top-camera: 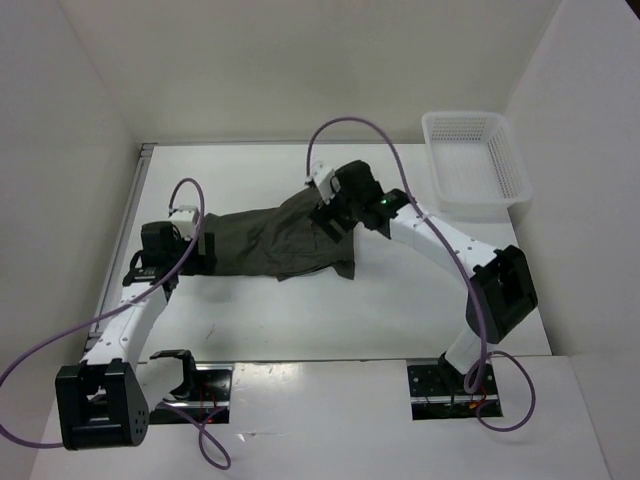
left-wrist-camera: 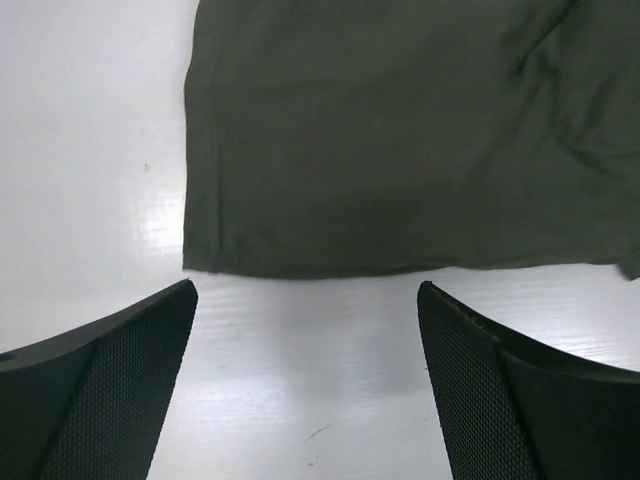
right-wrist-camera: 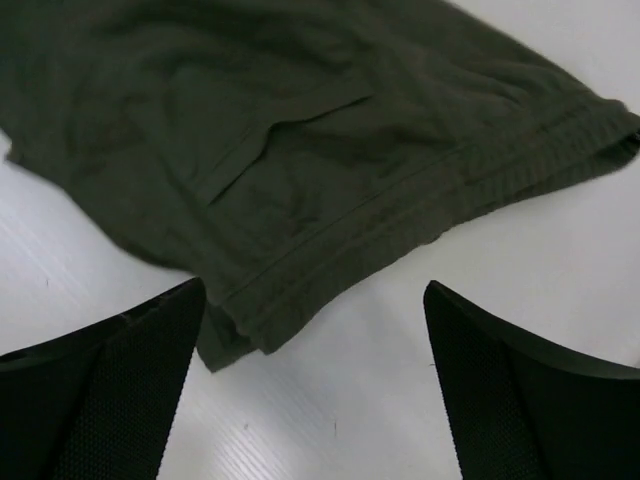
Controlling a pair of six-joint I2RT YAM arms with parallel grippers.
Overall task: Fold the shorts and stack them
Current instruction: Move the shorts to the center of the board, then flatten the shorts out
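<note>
Glossy white-walled table (top-camera: 400, 300) bears shorts (top-camera: 270, 240); left gripper (left-wrist-camera: 307, 290) and right gripper (right-wrist-camera: 315, 287) gape empty.

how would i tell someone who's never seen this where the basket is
Start at the white table and look to its far right corner. The basket sits there, apart from the dark green shorts. It is the only white mesh thing there.

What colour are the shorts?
Plain dark olive green. The shorts show best in the right wrist view.
</note>
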